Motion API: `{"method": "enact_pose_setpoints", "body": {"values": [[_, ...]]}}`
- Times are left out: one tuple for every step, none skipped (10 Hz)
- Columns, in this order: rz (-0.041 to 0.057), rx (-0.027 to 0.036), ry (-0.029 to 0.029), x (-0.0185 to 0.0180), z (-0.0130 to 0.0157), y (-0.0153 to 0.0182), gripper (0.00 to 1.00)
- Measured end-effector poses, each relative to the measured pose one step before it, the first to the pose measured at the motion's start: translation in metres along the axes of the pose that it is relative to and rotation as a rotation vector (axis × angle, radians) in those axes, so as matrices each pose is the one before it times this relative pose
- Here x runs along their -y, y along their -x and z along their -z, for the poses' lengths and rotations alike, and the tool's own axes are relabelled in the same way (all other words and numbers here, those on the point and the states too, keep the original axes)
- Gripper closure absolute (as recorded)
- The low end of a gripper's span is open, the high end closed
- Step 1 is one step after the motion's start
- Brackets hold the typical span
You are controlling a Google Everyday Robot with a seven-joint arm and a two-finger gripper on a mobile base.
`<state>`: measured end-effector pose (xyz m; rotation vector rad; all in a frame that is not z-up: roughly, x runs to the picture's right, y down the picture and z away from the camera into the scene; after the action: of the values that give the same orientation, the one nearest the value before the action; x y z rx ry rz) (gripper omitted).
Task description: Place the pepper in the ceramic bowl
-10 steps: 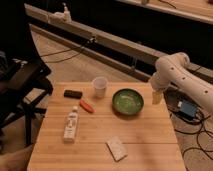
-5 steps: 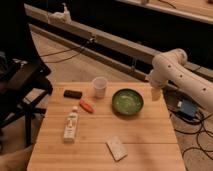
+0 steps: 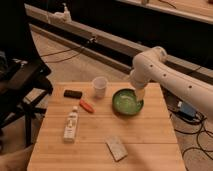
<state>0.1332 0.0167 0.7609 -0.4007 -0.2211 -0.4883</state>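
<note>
Since 1 second ago the white arm (image 3: pixel 170 75) has swung left from the right side of the frame. Its hand (image 3: pixel 140 94) now hangs over the upper right rim of the bowl (image 3: pixel 118 107), where before it stood clear to the bowl's right. Nothing on the surface (image 3: pixel 147 137) has shifted in that time.

The pepper (image 3: pixel 86 106) lies on the surface left of the bowl and apart from it, below the white cup (image 3: pixel 100 86) and just right of the black block (image 3: pixel 73 93). A bottle (image 3: pixel 71 125) lies lower left of the pepper, and a pale flat packet (image 3: pixel 116 148) sits near the bottom edge of the surface.

The hand's tip merges with the arm's last link and the bowl rim behind it, so I cannot tell whether it is apart or together, and nothing can be made out in it. The arm is cut off at the right frame edge. The bowl's upper right rim is hidden behind the hand.
</note>
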Motion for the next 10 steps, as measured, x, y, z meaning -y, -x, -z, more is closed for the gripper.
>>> {"method": "enact_pose_setpoints", "body": {"values": [[0.06861,0.02129,0.00522,0.00552,-0.00201,0.02744,0.20],[0.07461,0.01646,0.00744,0.00564,-0.00256,0.02665,0.20],[0.06704,0.00907,0.00927,0.00182,-0.00163,0.02081,0.20],[0.02479,0.00147,0.00344,0.00089,-0.00076,0.00702,0.20],[0.00128,-0.00303,-0.00001,0.00014,0.00008,-0.00074,0.20],[-0.00296,-0.00036,-0.00028,-0.00106,0.00048,-0.00093,0.20],[-0.00227,0.00179,0.00056,-0.00024,-0.00060,-0.00032,0.20],[-0.00452,0.00453,-0.00015,0.00115,-0.00093,0.00036,0.20],[-0.00583,0.00282,-0.00130,0.00493,-0.00216,0.00056,0.20],[0.00979,0.00134,-0.00022,0.01016,-0.00324,0.00511,0.20]]}}
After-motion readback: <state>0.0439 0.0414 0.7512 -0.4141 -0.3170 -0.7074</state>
